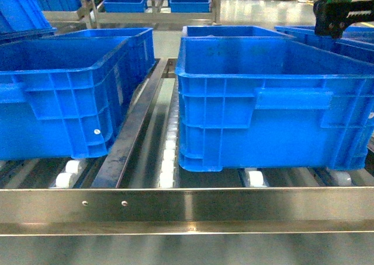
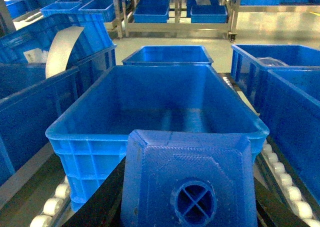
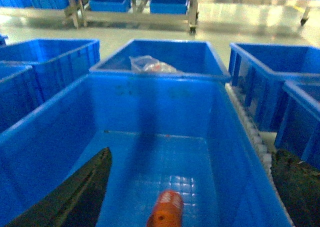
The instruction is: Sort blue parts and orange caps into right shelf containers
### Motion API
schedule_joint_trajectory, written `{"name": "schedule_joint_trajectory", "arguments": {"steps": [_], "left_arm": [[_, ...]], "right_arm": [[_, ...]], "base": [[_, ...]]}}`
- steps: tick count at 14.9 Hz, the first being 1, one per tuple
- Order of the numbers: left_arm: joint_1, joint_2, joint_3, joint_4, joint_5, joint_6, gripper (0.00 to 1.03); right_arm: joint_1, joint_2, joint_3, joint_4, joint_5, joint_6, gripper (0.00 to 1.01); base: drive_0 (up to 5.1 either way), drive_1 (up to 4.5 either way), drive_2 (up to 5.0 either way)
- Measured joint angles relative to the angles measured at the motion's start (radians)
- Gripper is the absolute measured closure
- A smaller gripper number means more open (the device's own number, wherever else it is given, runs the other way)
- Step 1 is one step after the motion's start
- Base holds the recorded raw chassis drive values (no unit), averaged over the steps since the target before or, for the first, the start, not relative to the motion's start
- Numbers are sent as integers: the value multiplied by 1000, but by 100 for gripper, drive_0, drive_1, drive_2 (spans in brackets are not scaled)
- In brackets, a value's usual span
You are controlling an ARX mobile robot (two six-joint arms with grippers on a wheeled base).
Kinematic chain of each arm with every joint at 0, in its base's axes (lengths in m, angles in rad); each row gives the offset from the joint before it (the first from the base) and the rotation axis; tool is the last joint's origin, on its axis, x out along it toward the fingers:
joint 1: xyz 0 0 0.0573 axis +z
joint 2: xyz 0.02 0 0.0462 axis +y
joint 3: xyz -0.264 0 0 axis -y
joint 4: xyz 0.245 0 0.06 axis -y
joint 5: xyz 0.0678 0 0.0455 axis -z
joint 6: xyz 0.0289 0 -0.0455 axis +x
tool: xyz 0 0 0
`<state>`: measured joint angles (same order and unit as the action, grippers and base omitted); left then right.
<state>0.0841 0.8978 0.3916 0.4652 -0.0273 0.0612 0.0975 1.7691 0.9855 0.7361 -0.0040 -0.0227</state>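
Right wrist view, right gripper [image 3: 190,197] spread wide over a container [image 3: 40,132], orange cap [image 3: 166,209] at 6 o'clock (apparently loose), left gripper [image 2: 185,207] holding a blue part [image 2: 185,179].

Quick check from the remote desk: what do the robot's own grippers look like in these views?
The left gripper shows only dark, nearly black finger edges at the bottom corners of its wrist view. The right gripper has two dark, tapered fingers with a matte surface. In the head view it is a black blocky body. No cables or markings are legible.
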Motion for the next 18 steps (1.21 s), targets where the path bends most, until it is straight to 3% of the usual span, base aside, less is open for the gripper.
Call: {"name": "schedule_joint_trajectory", "arguments": {"steps": [2,5,6,8,10,12,14,15,16,17,18], "left_arm": [[0,0,0,0,0,0,59],[-46,43,91,-208,-190,-66,59],[-32,116,139,-151,-170,-85,59],[40,349,310,-10,-75,-89,59],[49,608,526,37,-50,-71,59],[43,803,713,30,-2,-32,38],[37,728,570,100,33,-35,15],[39,620,478,131,3,-35,3],[47,492,380,196,60,-38,12],[41,406,288,250,127,-47,27],[25,376,197,269,129,-54,40]], "right_arm": [[9,-169,-146,80,-11,-2,4],[48,-239,-336,117,3,-58,3],[61,-240,-380,101,7,-57,3],[80,-254,-389,115,31,-40,3],[106,-261,-387,109,46,-20,3],[119,-265,-386,111,50,-19,3],[103,-280,-396,130,50,-11,3],[104,-299,-415,127,45,-6,3],[106,-300,-427,152,75,2,6],[102,-333,-488,206,167,6,20],[79,-392,-561,216,170,8,33]], "base": [[0,0,0],[0,0,0],[0,0,0],[0,0,0],[0,0,0],[0,0,0],[0,0,0],[0,0,0],[0,0,0],[0,0,0],[0,0,0]]}}
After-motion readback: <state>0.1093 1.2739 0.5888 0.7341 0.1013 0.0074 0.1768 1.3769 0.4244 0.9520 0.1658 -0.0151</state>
